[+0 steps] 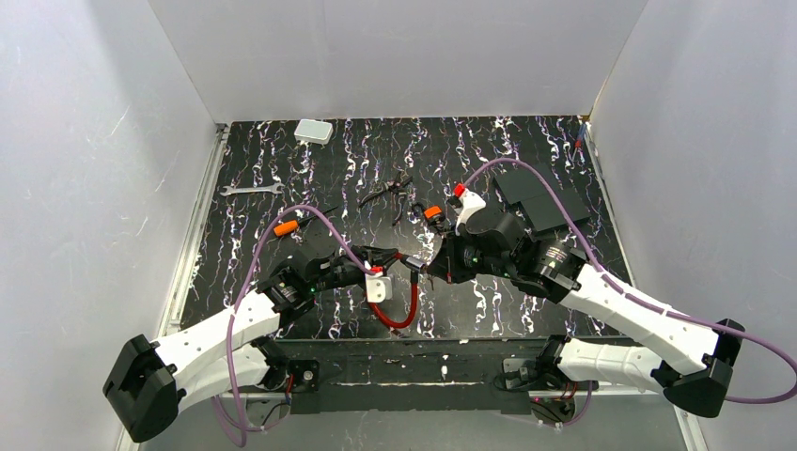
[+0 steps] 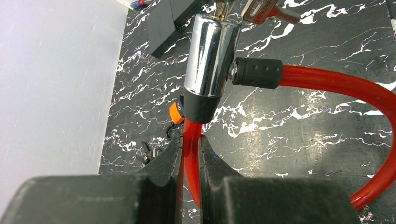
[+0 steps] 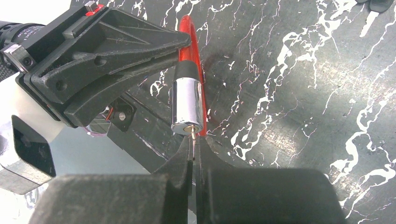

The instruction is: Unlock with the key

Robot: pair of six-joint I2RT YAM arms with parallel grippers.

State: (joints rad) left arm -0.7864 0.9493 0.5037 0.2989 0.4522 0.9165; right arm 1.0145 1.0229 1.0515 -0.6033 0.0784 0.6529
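A chrome lock cylinder with a red cable loop hangs just above the table between the two arms. My left gripper is shut on the red cable right below the cylinder's black collar. My right gripper is shut on the key. Only its thin metal blade shows between the fingertips. The blade tip sits in the brass keyhole on the end face of the cylinder. From above, both grippers meet at the lock, with the cable loop drooping toward the near edge.
Black-handled pliers and a stubby black-and-orange piece lie behind the lock. An orange-handled screwdriver, a wrench and a white box lie at the left and back. A black box sits at the right.
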